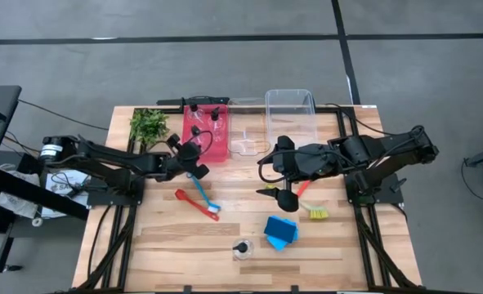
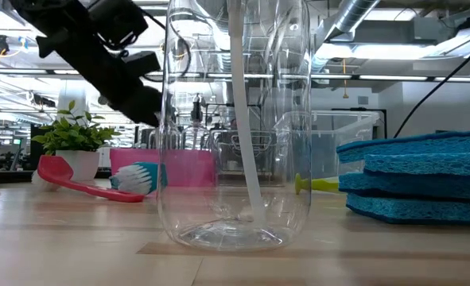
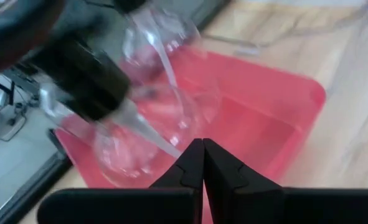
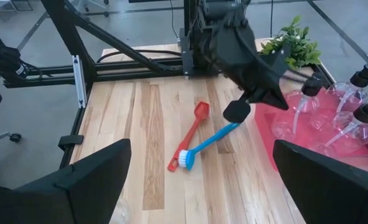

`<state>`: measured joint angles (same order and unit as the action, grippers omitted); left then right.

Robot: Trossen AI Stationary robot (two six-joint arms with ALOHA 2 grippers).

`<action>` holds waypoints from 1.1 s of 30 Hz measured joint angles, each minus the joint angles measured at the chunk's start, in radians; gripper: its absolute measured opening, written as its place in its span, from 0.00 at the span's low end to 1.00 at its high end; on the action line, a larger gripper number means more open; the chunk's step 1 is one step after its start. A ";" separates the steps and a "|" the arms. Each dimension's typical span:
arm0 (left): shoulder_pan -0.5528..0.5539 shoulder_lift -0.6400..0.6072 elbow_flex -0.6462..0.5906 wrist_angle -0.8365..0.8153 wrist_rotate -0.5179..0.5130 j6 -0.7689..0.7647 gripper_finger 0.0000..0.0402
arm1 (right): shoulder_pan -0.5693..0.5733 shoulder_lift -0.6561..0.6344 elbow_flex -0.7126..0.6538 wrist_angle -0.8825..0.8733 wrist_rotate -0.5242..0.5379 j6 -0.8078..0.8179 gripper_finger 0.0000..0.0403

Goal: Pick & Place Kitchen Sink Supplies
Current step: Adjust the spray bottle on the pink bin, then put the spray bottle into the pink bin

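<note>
Nearest the front edge of the bench (image 1: 167, 253): one clear bottle (image 1: 242, 249) standing upright, alone, black cap on. Just beyond it and to the right, the stacked blue sponges (image 1: 279, 232). Neither is touched; both appear still to be collected.

Mid-bench: yellow-green brush (image 1: 315, 211) lies beside the right arm. Right tool (image 1: 283, 193) hangs over the bench just by this brush, jaws spread wide, holding nothing. Judgement: it is held open and high so that it can come down on the brush or the sponges.

Left of centre: red utensil (image 1: 194, 203) and blue brush (image 1: 200, 186) lie crossed, touching, which may make a clean single pick awkward.

Further back: left tool (image 1: 194, 155) sits at the near rim of the red bin (image 1: 216, 149), fingers pressed fully together, nothing between them. In the left wrist view the closed fingers (image 3: 202, 168) point into the bin, at two bottles standing inside (image 3: 143, 121). Judgement: the bin is the drop point, hence the bottles gathered there.

Far edge: a clear bin (image 1: 290, 110) right of the red one; contents cannot be told. Leafy plant (image 1: 149, 125) at the back left, close to the left arm's reach path.
</note>
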<state>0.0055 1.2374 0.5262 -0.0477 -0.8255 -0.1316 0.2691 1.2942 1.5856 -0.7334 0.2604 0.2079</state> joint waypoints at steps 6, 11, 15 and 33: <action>0.008 -0.084 0.000 -0.029 0.015 0.030 0.01 | 0.000 0.000 0.000 0.000 0.000 0.002 0.96; 0.007 -0.130 0.000 -0.071 0.070 0.024 0.02 | 0.001 0.000 0.000 0.000 0.000 0.003 0.96; 0.005 -0.185 0.000 -0.086 0.162 0.025 0.02 | 0.017 0.000 0.000 0.000 0.000 0.003 0.96; -0.026 -0.437 0.000 -0.146 0.772 0.019 0.06 | 0.097 -0.004 0.000 -0.004 -0.064 0.008 0.95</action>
<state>-0.0209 0.8003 0.5265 -0.1941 -0.0537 -0.1130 0.3664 1.2900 1.5856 -0.7373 0.1967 0.2154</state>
